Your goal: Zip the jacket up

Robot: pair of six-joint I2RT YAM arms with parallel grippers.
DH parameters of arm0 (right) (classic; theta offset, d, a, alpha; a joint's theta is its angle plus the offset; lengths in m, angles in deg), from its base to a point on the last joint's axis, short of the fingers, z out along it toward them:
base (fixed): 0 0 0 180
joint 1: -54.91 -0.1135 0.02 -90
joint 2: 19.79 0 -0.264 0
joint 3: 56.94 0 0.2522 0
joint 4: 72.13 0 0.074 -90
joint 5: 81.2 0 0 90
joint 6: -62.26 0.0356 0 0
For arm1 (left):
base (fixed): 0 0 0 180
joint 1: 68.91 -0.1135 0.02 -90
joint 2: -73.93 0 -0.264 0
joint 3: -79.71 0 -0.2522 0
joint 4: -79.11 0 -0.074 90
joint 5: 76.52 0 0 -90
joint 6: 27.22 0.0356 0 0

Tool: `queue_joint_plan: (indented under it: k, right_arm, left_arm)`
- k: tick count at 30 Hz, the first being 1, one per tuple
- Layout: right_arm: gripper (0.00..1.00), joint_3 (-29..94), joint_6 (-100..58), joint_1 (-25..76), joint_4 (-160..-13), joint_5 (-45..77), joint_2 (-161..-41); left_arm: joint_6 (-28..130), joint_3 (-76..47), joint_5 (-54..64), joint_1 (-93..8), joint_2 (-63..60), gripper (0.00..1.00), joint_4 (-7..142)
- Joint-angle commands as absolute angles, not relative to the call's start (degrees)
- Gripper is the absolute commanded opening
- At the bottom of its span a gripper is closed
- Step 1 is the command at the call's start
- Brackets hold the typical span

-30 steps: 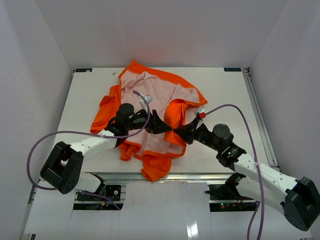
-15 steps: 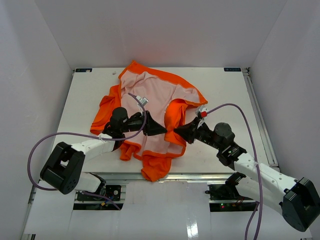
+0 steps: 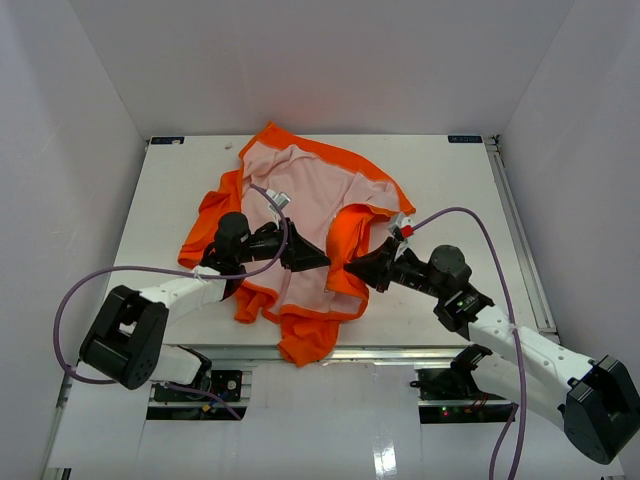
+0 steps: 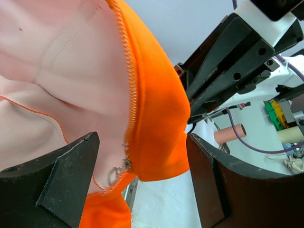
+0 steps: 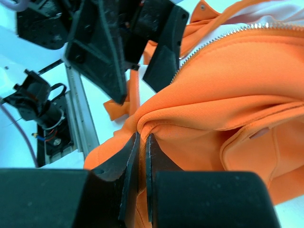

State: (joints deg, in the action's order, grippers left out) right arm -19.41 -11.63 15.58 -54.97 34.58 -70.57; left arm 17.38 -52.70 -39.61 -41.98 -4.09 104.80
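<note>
The orange jacket (image 3: 300, 195) lies spread open on the white table (image 3: 450, 200), pale pink lining up. My left gripper (image 3: 318, 258) is open. In the left wrist view, the lower corner of the orange front panel (image 4: 159, 123) hangs between its fingers (image 4: 66, 183) without being pinched. The zipper teeth (image 4: 130, 85) run down that edge to a small metal pull (image 4: 115, 172). My right gripper (image 3: 352, 268) faces it from the right, shut on a fold of the same orange panel (image 5: 228, 85) just beside the zipper edge (image 5: 213, 42).
White walls enclose the table on three sides. A metal rail (image 3: 400, 352) runs along the near edge under the jacket's hanging hem (image 3: 305, 345). Purple cables (image 3: 470, 215) loop over both arms. The two grippers are tip to tip, very close together.
My left gripper opened a little wider, shifting slightly left. The jacket's lower hem slid a little toward the near left. The right gripper kept its pinch.
</note>
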Motion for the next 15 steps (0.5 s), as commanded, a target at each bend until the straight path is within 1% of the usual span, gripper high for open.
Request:
queue_joint_plan:
  k: [1,8,11,15]
  right_arm:
    - [0.08,-17.6,-10.3,15.9,-48.6,40.4,-68.8]
    - [0.08,-18.3,-9.3,16.2,-46.6,41.6,-68.8]
    - [0.08,-18.3,-9.2,16.2,-46.3,41.6,-69.4]
    - [0.08,-18.5,-9.0,16.3,-45.6,41.5,-70.1]
  left_arm:
    - [16.8,-53.9,-43.2,-43.5,-2.2,0.84,109.1]
    - [8.4,-56.6,-49.1,-43.5,-7.9,0.84,124.1]
    - [2.2,-58.1,-51.0,-43.4,-10.4,0.84,134.6]
    - [-4.5,-58.4,-52.2,-42.8,-14.3,0.84,144.8]
